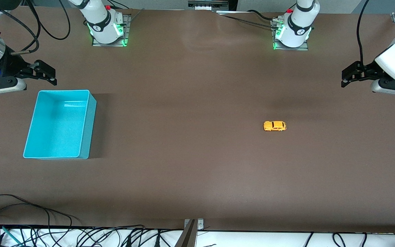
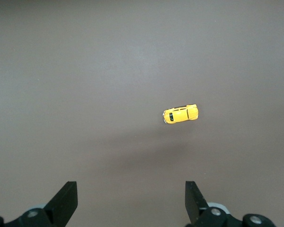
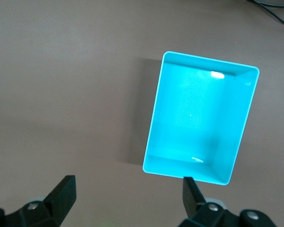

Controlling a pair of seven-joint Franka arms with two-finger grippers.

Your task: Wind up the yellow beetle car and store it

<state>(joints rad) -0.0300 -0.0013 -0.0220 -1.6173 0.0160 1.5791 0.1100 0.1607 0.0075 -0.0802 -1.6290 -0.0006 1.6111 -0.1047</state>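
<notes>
The car (image 1: pixel 275 126) sits on its wheels on the bare tabletop (image 1: pixel 190 164), well apart from the bin (image 1: pixel 83 137), toward the left arm's end. It looks light, rigid and glossy (likely to skid), so pinch across its flanks. The left gripper (image 1: pixel 345 76) and the right gripper (image 1: pixel 48 73), near the bin, both hang spread and empty.

Yellow beetle car (image 1: pixel 275 126) upright on table (image 1: pixel 197 164)

Glossy yellow beetle car (image 1: pixel 275 126), matt table (image 1: pixel 190 154)
</notes>
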